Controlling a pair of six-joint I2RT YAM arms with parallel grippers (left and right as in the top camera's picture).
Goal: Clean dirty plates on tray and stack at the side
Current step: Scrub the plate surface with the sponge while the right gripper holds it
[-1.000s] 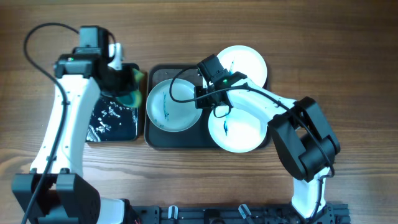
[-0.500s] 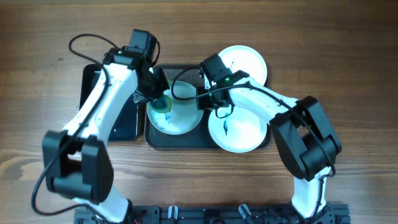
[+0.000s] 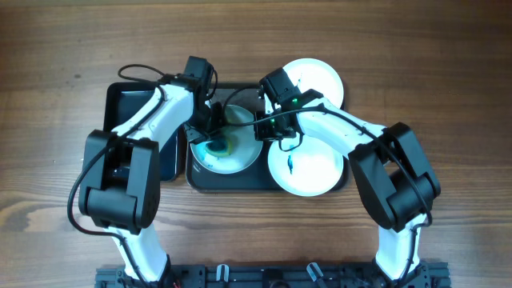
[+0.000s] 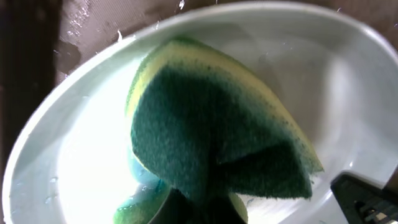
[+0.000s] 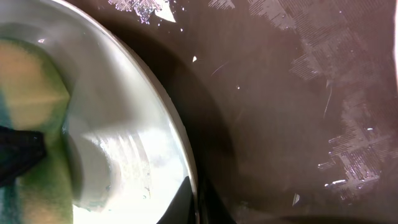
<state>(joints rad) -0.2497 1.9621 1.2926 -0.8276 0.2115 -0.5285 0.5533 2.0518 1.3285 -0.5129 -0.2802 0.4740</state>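
On the wood-grain table point(image 3: 448, 48), a round white near plate point(image 3: 316, 172) lies at the near right corner of the dark grey, round-cornered tray point(image 3: 232, 182). Its edge overhangs the tray's low rim, and a thin blue-green ink streak crosses its glossy face.

In the tray's left half sits the left plate point(image 3: 240, 156), smooth, shallow and beaded with water. The left gripper point(image 3: 212, 132) is clamped on a sponge point(image 4: 211, 137) and presses it against the plate's floor. The sponge is folded into a wedge, with coarse dark green scouring fibre facing out and soft yellow foam along its upper edge. A watery blue-green smear pools on the plate around it.

At the side of this plate nearest the tray's middle, the right gripper point(image 3: 264, 130) is closed on the thin raised rim, one dark finger inside and one outside. Beyond the rim, the right wrist view shows the tray's floor slick and dark, flecked with droplets and patches of glare.

A far plate point(image 3: 320, 80), the same round white shape, rests at the tray's far right corner, partly over the rim, with faint ink marks on the side nearest the tray's middle.

A small black tray point(image 3: 120, 104), narrow and glossy, lies just beside the tray's left side.
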